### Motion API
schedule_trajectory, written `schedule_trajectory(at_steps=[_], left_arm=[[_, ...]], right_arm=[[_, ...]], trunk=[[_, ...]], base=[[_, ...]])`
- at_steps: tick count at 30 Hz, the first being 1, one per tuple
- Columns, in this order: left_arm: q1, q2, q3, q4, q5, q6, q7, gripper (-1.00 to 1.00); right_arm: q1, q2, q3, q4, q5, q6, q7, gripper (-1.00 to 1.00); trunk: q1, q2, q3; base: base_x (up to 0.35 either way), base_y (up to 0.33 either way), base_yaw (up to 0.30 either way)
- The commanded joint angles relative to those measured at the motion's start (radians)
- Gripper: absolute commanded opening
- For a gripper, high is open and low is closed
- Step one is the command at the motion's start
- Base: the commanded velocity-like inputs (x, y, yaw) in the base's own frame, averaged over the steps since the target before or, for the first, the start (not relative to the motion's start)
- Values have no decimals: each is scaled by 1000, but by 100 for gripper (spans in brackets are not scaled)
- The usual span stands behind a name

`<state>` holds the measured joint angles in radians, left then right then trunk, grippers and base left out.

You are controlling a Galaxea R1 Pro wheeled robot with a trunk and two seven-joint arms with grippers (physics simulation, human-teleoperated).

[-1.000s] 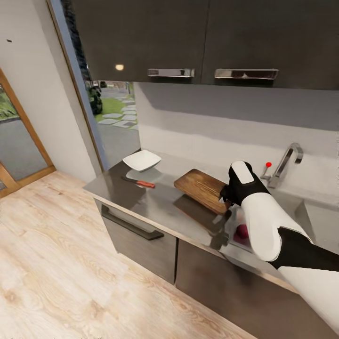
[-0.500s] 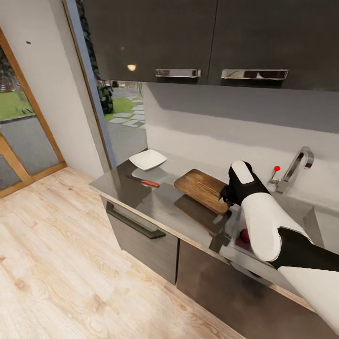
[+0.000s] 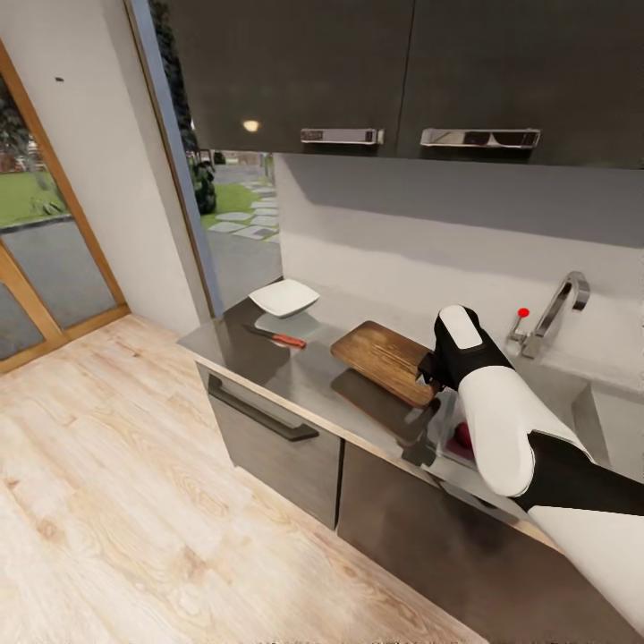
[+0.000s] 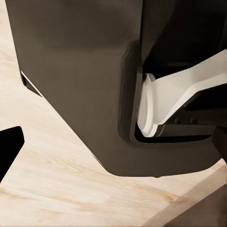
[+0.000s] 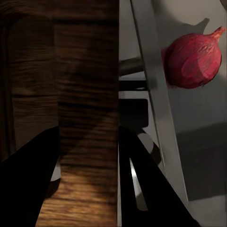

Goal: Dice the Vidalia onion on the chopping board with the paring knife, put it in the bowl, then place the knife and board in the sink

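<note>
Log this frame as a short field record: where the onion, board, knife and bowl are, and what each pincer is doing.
onion: Vidalia onion lying in the sink, not yet taken out
board: chopping board held above the countertop, its end at the sink edge
knife: paring knife on the countertop beside the bowl
bowl: bowl near the countertop's far end, nothing visible in it
right pincer: right pincer at the board's sink-side end, fingers either side of the board; holding it up
left pincer: left pincer state not visible
</note>
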<state>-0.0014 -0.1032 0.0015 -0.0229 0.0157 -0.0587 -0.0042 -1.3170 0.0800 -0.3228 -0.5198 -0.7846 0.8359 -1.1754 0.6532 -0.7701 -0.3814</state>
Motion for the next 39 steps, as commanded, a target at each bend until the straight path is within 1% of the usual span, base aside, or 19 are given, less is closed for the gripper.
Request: schedule_trajectory(at_steps=[1,8,16,22,30,39], left_arm=[[0,0,0,0,2,-3,0,100],[0,-1,0,0,2,-3,0,100],[0,0,0,0,3,-3,0,100],[0,0,0,0,2,-3,0,100],[0,0,0,0,2,-3,0,100],[0,0,0,0,2,-3,0,100]], right_arm=[[-1,1,-4,-2,-5,5,-7,-100],[-1,1,-4,-2,-5,6,-7,-100],[-1,1,-4,-2,-4,6,-7,-100],[-1,1,-4,-2,-4,6,-7,-100],[-1,1,-4,-2,-4,6,-7,-100],[-1,1,-4,-2,-4,6,-7,-100]], trunk=[[0,-1,-3],[0,-1,-12],[0,-1,-14],[0,-1,-14],[0,-1,-15],[0,-1,-15]], base=[[-44,10,0],[-13,-12,0],[-1,-86,11],[0,-26,135],[0,-153,34],[0,-10,171]])
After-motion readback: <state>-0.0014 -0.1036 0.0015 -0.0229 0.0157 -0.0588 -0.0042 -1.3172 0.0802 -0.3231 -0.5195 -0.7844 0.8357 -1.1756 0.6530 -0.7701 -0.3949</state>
